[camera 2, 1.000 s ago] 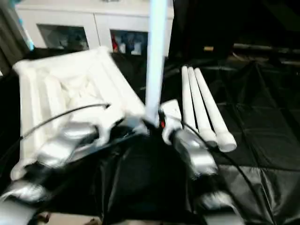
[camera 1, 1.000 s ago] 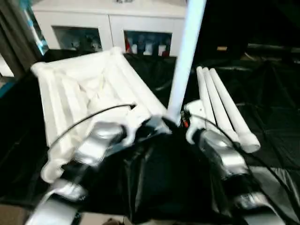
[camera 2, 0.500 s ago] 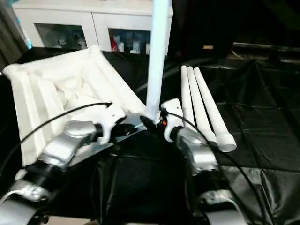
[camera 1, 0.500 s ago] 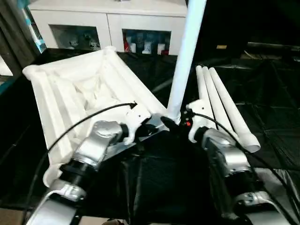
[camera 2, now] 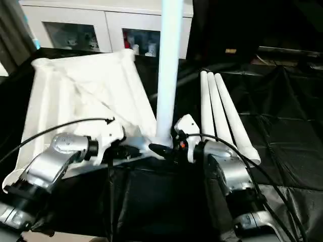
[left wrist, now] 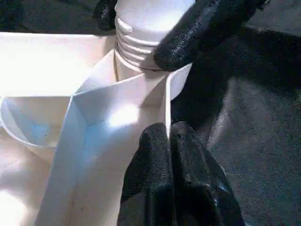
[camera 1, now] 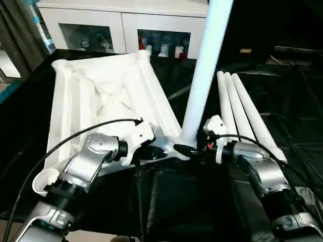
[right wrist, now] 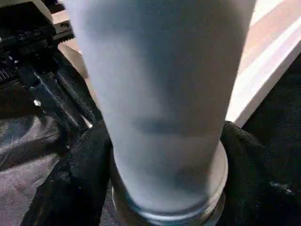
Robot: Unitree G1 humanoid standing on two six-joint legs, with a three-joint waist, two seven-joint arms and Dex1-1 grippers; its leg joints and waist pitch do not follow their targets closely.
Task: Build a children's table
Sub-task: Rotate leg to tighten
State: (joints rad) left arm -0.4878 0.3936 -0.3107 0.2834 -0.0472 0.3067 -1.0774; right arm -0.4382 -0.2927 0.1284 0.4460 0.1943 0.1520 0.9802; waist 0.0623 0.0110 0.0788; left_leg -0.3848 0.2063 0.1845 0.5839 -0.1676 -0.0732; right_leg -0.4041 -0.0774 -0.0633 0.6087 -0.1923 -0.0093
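Note:
The children's table top (camera 1: 101, 96) lies upside down on the black cloth, ribbed underside up. One white leg (camera 1: 204, 75) stands upright in its near right corner socket (left wrist: 141, 70). My right gripper (camera 1: 186, 149) is shut on the base of that leg, one finger (right wrist: 80, 179) on each side of it. My left gripper (left wrist: 168, 136) is shut on the thin rim wall of the top just beside the same socket. Three more white legs (camera 1: 242, 111) lie side by side on the cloth to the right.
A white glass-door cabinet (camera 1: 126, 25) stands behind the big table. Black cloth (camera 1: 176, 201) covers the work surface, wrinkled near the front edge. Black cables (camera 1: 75, 138) loop over my forearms.
The camera has moved and steadied. The table top has swung so its far corner lies further right, nearer the lying legs. Both grippers stay at the near corner and the leg.

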